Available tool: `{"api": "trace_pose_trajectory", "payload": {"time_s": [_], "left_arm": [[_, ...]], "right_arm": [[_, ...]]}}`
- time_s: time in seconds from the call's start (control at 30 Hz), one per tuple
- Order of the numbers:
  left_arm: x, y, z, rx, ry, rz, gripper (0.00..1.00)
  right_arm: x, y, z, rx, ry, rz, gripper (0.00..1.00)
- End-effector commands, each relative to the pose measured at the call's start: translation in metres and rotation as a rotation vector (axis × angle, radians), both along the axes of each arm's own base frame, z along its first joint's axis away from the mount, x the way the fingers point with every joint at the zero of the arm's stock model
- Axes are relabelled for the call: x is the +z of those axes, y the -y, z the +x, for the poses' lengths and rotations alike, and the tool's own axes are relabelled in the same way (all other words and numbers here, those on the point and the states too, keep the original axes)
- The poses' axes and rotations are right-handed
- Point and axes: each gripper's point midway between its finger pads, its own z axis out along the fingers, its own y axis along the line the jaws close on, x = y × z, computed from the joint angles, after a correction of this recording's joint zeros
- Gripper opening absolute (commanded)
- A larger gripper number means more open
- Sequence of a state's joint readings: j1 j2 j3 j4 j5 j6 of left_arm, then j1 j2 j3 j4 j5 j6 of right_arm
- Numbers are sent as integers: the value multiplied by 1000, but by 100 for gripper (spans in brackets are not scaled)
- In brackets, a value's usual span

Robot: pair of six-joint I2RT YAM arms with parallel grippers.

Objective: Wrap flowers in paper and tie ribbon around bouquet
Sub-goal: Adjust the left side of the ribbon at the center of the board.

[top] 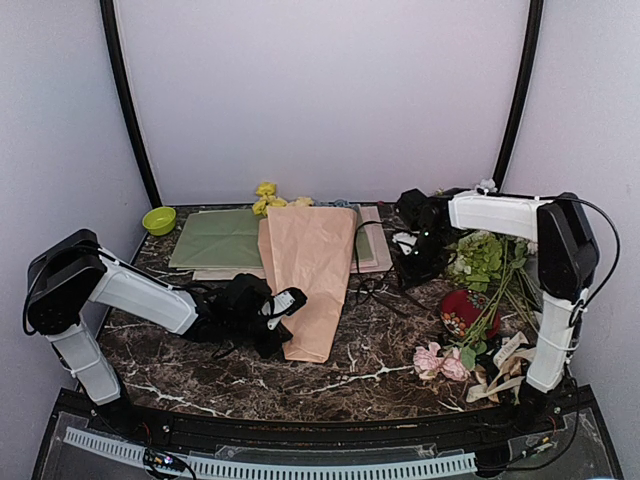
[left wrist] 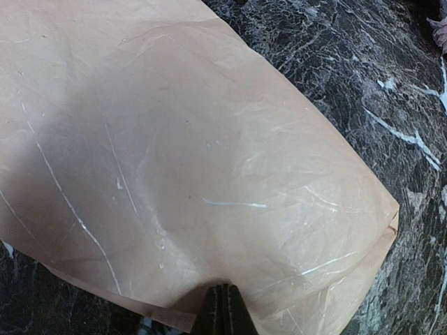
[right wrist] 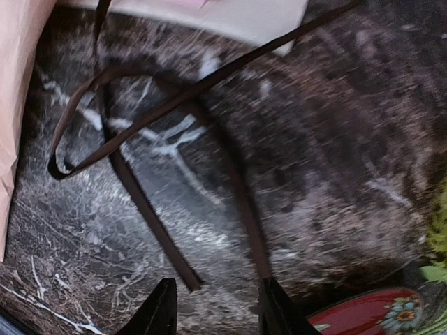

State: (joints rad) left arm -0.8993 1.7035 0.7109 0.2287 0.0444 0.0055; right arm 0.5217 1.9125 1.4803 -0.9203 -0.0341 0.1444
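Observation:
The bouquet point(top: 310, 275) lies on the marble as a peach-pink paper cone, narrow end toward me. Yellow flowers point(top: 268, 198) show beyond its wide far end. My left gripper point(top: 290, 300) is at the cone's left edge, its jaws shut and pinching the paper point(left wrist: 209, 160) right at the fingertips point(left wrist: 225, 307). The thin dark ribbon point(top: 365, 285) loops on the table to the right of the cone. My right gripper point(right wrist: 218, 296) hovers open just over the ribbon point(right wrist: 140, 202). Two strands end in front of its fingers, and one meets the right fingertip. That view is blurred.
A green sheet point(top: 215, 238) and a small green bowl point(top: 159, 220) lie at the back left. On the right are green foliage point(top: 485, 258), a red dish point(top: 462, 310), pink-white roses point(top: 440, 362) and wide cream ribbons point(top: 505, 365).

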Motion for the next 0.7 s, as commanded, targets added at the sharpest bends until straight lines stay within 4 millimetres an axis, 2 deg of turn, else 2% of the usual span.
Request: {"api": "trace_pose_trajectory", "payload": {"time_s": [0.0,0.2,0.3,0.43,0.5,0.67], "left_arm": [[-56,-40,-42,-20,-195,194,0],[-55,-40,-42,-19,-196,194,0],[-55,-40,-42,-18,-195,193,0],[-55,-40,-42,-18,-196,194,0],[-55,-40,-42,-17,-196,194,0],[-55,-40,-42,-17,-195,194,0]], "right_arm": [[-22,-20,-40,100,-78,-41,43],[-47,-9,-49,131,-107,-143,48],[-62,-2,-58,151,-140,-178,48],[-70,1,-66,164,-150,-191,44],[-73,-3,-69,175,-161,-167,36],[-69,-21,-79,210,-196,-66,0]]}}
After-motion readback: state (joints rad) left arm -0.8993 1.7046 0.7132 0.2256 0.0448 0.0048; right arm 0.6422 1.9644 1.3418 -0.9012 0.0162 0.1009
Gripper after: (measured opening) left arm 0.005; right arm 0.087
